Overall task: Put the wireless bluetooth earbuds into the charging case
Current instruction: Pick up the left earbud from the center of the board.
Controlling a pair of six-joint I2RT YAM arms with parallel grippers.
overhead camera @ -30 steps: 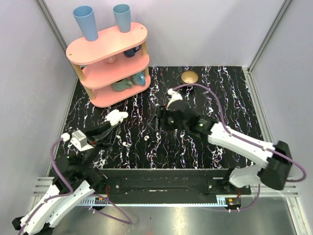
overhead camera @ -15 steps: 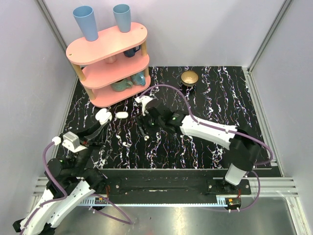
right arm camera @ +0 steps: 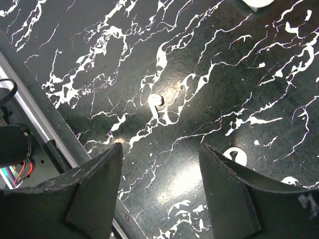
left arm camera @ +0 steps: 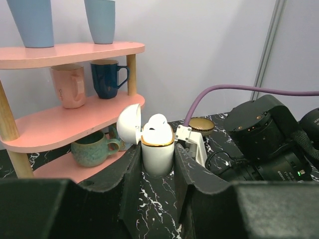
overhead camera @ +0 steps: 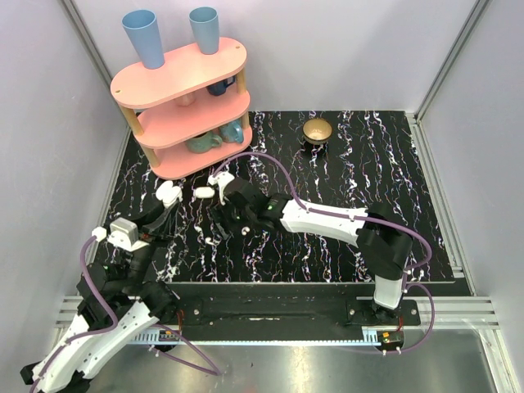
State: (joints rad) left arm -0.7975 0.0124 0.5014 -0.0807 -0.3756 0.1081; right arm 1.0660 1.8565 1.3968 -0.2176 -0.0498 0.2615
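Left end effector [left arm camera: 157,167] clenched on charging case [left arm camera: 158,153]; case upright, lid [left arm camera: 128,124] hinged open, seated earbud [left arm camera: 158,123] poking from top. Pink shelf [left arm camera: 60,122] behind. Right end effector [right arm camera: 160,149] released, fingers spread, nothing between them; loose earbud [right arm camera: 155,101] lying on desk [right arm camera: 75,50] just beyond fingertips.

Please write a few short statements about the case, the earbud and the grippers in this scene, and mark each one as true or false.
1. The left gripper holds the charging case with its lid open. True.
2. The right gripper is shut on an earbud. False: its jaws are open, and the earbud lies on the table beneath it.
3. Two blue cups stand on top of the pink shelf. True.
4. The gold bowl stands on the pink shelf. False: it stands on the table.
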